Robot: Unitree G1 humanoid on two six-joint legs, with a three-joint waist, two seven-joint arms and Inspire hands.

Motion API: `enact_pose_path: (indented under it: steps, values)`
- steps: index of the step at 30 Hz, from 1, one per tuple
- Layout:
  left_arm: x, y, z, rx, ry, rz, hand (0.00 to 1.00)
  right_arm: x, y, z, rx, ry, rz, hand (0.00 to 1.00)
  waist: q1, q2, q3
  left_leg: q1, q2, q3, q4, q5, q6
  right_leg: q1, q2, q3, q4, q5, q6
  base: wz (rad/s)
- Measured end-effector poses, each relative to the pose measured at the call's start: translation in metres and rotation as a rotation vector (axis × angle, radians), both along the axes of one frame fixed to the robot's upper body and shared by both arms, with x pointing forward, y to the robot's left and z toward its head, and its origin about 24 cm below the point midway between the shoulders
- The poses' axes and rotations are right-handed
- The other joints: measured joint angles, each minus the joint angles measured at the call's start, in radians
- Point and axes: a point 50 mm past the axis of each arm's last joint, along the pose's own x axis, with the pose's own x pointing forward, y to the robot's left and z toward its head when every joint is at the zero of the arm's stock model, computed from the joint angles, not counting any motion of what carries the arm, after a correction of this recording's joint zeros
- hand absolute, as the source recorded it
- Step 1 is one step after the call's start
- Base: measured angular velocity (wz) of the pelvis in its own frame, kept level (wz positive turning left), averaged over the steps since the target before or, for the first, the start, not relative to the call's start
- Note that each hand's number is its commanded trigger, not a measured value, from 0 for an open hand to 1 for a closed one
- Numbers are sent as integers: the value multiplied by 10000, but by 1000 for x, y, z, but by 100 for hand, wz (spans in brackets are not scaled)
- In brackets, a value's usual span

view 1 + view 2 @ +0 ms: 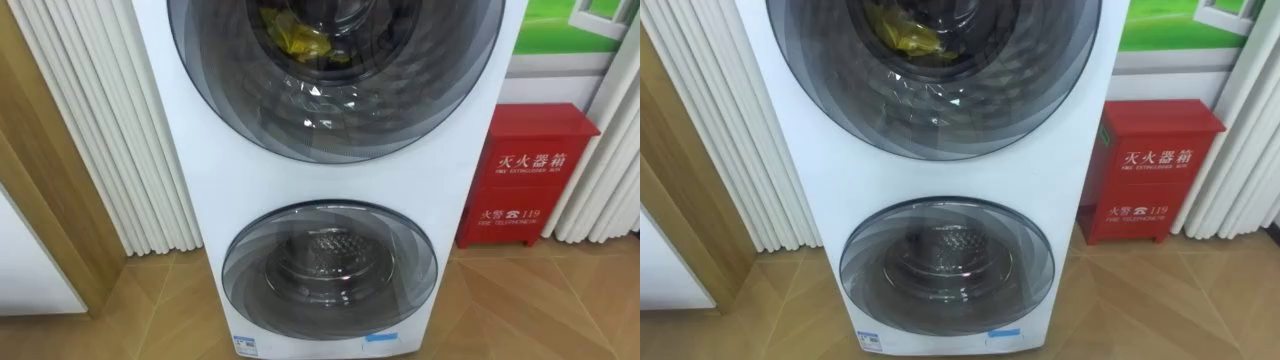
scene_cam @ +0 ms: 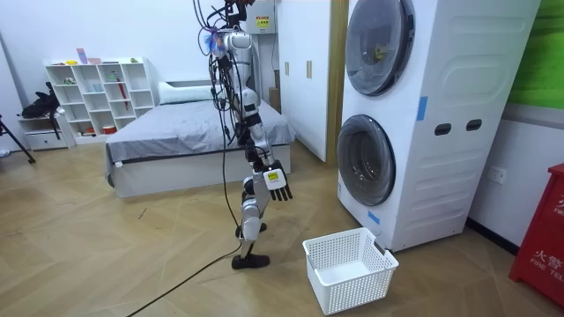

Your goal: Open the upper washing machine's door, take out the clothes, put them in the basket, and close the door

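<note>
A white stacked washing machine (image 1: 200,150) stands right in front of me. Its upper round door (image 1: 400,110) is closed, and a yellow garment (image 1: 300,38) lies behind the glass. The lower door (image 1: 330,258) is closed too, with a bare metal drum behind it. In the room view I stand a step or two from the machine (image 2: 441,114), facing it. My right hand (image 2: 276,183) hangs in front of me at thigh height, fingers relaxed and holding nothing.
A white laundry basket (image 2: 348,269) sits empty on the wooden floor between me and the machine. A red fire-equipment cabinet (image 1: 530,175) stands right of the machine, white slatted panels (image 1: 100,130) to its left. A bed (image 2: 176,141) and a shelf unit (image 2: 92,92) stand behind me.
</note>
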Motion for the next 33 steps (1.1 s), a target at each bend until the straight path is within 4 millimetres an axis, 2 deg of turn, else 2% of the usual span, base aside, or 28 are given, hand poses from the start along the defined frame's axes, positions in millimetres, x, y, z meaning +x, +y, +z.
enact_pose_path:
  steps: [17,22,25,27,28,30,31,32,33]
  values:
    - [3,0,0,-38,-145,-35,0,0,0,0,139,-45,-199,0,-1,-59,-6,-11,-2,-11,0,0,0,18,-1,-30,-9,0,0,0]
    - [5,0,0,-64,-181,-56,0,6,0,1,89,-154,-207,0,44,-100,-4,-10,-3,-14,7,0,0,-3,1,-3,-3,-1,1,0]
    - [9,2,1,-168,-277,-11,0,34,-3,6,-251,-825,263,0,42,-155,-16,-6,-2,-14,42,0,0,13,-1,-5,30,2,-1,0]
    - [12,5,1,-144,-462,62,0,77,-11,19,-625,-2170,119,0,36,-191,-9,7,-6,-63,53,2,2,31,-8,-58,33,6,-2,5]
    - [14,5,1,-150,-523,70,0,89,-13,24,-734,-2564,110,0,41,-186,-1,12,-6,-68,51,2,3,21,-7,-51,19,5,-3,0]
    - [14,7,2,-142,-502,78,0,141,-23,49,-1222,-4192,58,0,53,-222,5,17,-10,-73,66,2,4,26,-6,-48,43,5,-2,0]
    - [14,8,2,-139,-499,62,0,152,-25,56,-1350,-4575,86,0,51,-244,11,14,-12,-87,66,2,4,30,-5,-64,47,5,-2,7]
    - [16,10,2,-111,-519,30,0,172,-27,70,-1505,-5306,40,0,82,-307,29,5,-15,-116,58,3,4,34,-4,-94,44,5,-2,5]
    - [17,12,3,-77,-526,21,0,188,-28,84,-1600,-6035,2,0,239,-350,48,-2,-13,-121,46,3,4,24,4,-93,41,6,-2,3]
